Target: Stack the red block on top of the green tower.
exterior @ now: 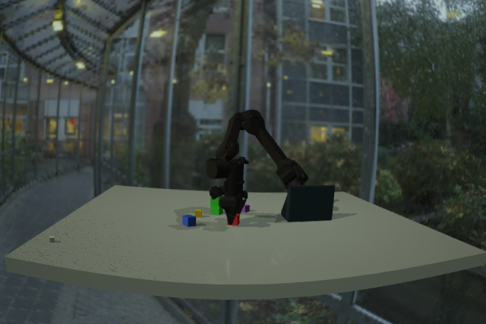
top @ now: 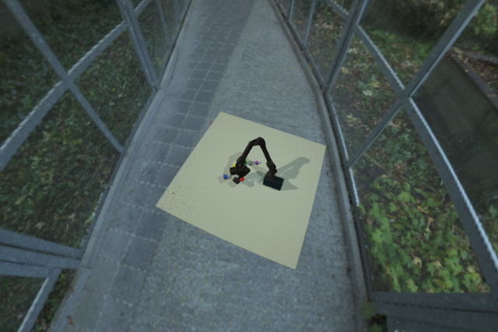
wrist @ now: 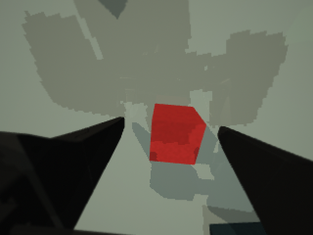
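The pale olive table (exterior: 118, 261) is the biggest thing here, a broad slab carrying everything else. On it near the right sits the dark box-shaped base (exterior: 309, 202) of the arm (exterior: 259, 132), which rises, bends at a high elbow and comes down to the left.

There are no bins, trays or other holders on the table — only loose blocks.

The gripper (exterior: 233, 216) points straight down with its tips close to the table surface, spread nearly to its full width and holding nothing. In the wrist view the two dark fingers stand far to either side of the red block (wrist: 175, 133), each with a gap of table showing between it and the block.

The green tower (exterior: 216, 206) stands upright behind and just left of the gripper, partly hidden by it, clearly taller than the other blocks.

The red block (exterior: 235, 219) rests on the table directly below the gripper, between the fingertips, well apart from the base and near the tower without touching it. From the wrist it is a plain, evenly coloured cube — top face and one side face visible, turned slightly off square to the fingers.

A blue block (exterior: 188, 220) lies further left, a smaller yellow block (exterior: 198, 212) behind it, and a small purple block (exterior: 245, 208) just right of the gripper. A tiny pale cube (exterior: 52, 238) sits alone far left.
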Motion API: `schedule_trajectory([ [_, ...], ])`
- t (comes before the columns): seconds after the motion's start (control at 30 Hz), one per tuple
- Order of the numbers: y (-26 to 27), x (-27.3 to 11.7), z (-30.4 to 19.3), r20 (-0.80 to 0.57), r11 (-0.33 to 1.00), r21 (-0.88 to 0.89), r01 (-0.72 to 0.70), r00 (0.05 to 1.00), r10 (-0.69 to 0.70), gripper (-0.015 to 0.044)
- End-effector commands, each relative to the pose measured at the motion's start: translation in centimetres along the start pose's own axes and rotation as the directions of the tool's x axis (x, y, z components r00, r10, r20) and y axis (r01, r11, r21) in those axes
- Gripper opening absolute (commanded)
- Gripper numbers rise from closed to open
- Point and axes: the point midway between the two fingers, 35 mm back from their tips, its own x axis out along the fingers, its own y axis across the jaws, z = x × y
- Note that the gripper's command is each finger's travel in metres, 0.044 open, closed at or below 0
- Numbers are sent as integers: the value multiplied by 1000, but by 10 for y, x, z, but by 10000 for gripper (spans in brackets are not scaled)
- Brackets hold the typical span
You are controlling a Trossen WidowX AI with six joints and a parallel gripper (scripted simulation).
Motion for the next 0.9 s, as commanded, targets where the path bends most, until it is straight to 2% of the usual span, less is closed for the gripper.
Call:
schedule_trajectory([
  [0.0,-1,1,0,3,1000,-5,4,1000,-4,440],
  [0.07,-1,0,0,3,1000,-5,4,1000,-4,440],
  [0.43,-1,0,0,3,1000,-5,4,1000,-4,151],
  [0.67,-1,0,0,3,1000,-5,4,1000,-4,105],
  [0.8,0,-9,0,2,1000,-5,3,1000,-3,0],
  [0.87,0,-17,0,2,1000,-5,2,1000,-2,0],
])
